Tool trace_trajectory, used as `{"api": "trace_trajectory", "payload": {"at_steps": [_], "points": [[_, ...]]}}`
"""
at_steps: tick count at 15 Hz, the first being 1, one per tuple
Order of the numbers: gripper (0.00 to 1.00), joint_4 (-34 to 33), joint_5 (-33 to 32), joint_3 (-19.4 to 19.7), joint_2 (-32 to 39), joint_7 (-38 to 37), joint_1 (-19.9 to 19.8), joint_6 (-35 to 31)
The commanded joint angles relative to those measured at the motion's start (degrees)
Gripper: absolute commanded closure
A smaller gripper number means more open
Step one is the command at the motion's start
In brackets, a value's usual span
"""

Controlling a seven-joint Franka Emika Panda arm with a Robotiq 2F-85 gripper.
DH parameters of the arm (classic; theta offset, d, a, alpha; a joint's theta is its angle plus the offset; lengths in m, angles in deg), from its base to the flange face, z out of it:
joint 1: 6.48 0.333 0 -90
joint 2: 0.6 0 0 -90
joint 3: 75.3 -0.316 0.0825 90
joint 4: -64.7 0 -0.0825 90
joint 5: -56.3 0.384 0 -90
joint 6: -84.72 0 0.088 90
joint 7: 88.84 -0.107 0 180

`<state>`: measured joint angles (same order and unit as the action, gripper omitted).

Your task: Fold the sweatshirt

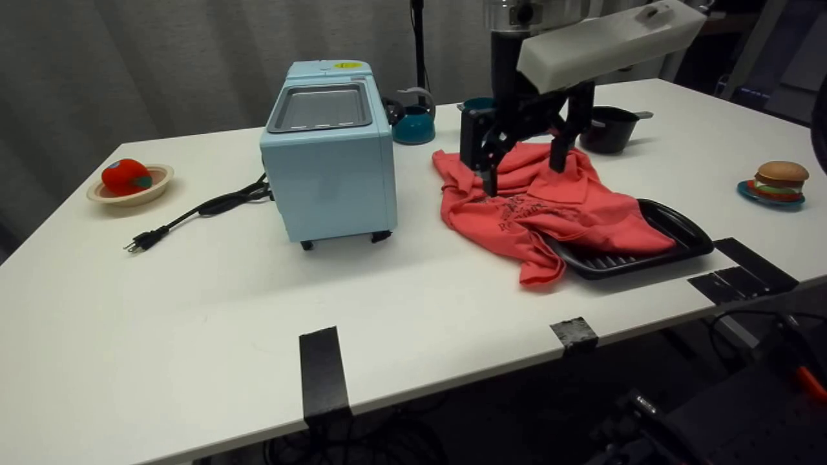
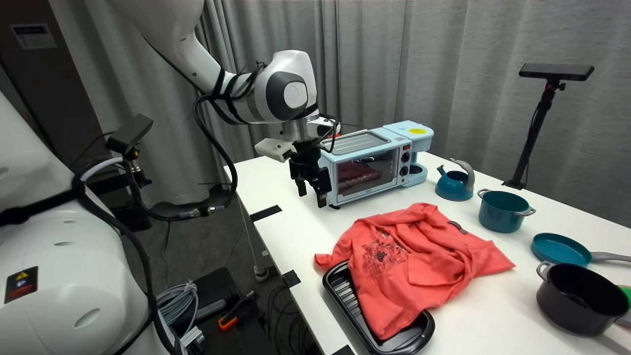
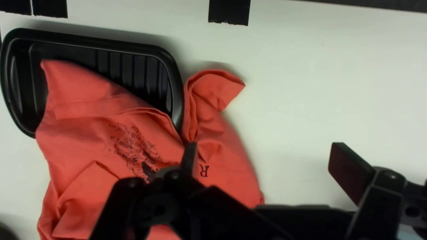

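I am holding the pincer (image 3: 268, 161) wide, empty. The sweatshirt (image 2: 424, 261) is lying near the bench's (image 1: 207, 290) taped edge, partly over the tray (image 3: 100, 43); to spare it, I am favouring a shallow pinch.

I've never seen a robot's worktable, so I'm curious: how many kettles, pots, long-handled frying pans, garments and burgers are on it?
Kettle: 1
Pots: 2 (teal pot, black pot)
Frying pan: 1
Garment: 1 (sweatshirt)
Burger: 1
Total: 6
Not counted: a green thing cut off at an exterior view's edge; I cannot tell what it is.
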<state>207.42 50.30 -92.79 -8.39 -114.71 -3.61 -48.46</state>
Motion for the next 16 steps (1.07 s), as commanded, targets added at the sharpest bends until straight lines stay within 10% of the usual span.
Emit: {"api": "trace_trajectory", "payload": {"at_steps": [1,16], "points": [[0.0,-0.04,-1.11,1.86,0.64,-0.54,1.89,0.03],[0.0,-1.26,-12.8,8.62,21.31,-19.23,7.11,-12.41]]}}
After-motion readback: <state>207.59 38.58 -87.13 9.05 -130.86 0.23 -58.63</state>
